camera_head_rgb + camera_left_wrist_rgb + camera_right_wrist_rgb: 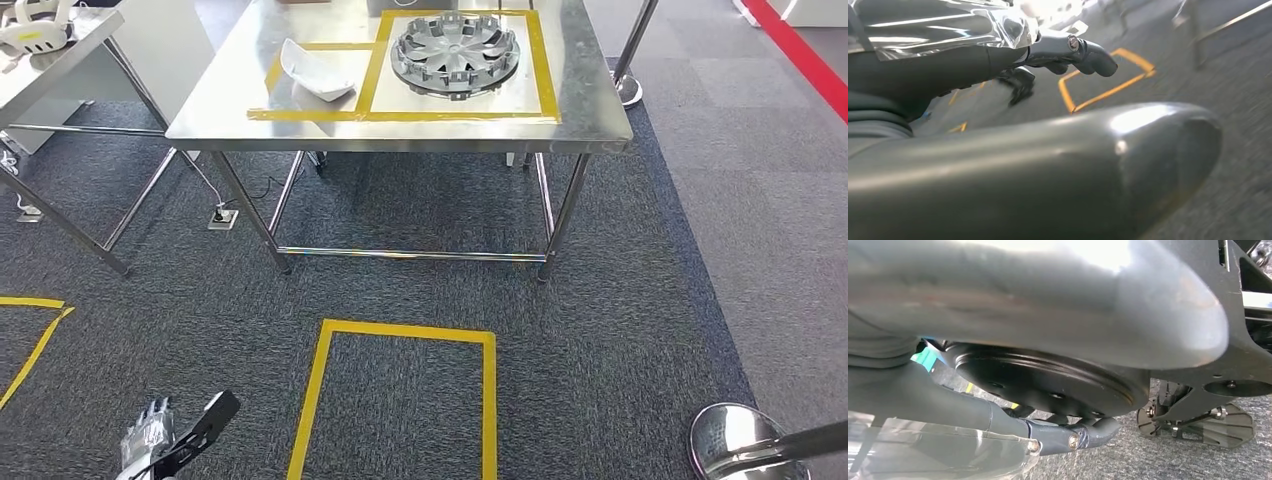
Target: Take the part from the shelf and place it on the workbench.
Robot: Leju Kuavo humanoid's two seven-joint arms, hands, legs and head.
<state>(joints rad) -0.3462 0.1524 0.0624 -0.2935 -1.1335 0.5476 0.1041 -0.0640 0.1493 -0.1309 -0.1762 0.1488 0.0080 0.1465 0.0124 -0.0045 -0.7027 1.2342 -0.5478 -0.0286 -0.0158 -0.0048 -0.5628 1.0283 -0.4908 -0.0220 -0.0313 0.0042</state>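
With both our left hand (150,440) and right hand (1068,437) hanging empty, fingers loosely curled, the part (455,55), a rigid, probably light slotted disc, already lies on the workbench (590,110), best gripped by its rim.

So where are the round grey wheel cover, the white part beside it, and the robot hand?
Wheel cover (455,55): head view, on its ribbed centre.
White part (315,70): head view, on its middle, on the table.
Left robot hand (150,435): head view, on its silvery back.

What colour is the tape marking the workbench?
Yellow tape, clearest in the head view.
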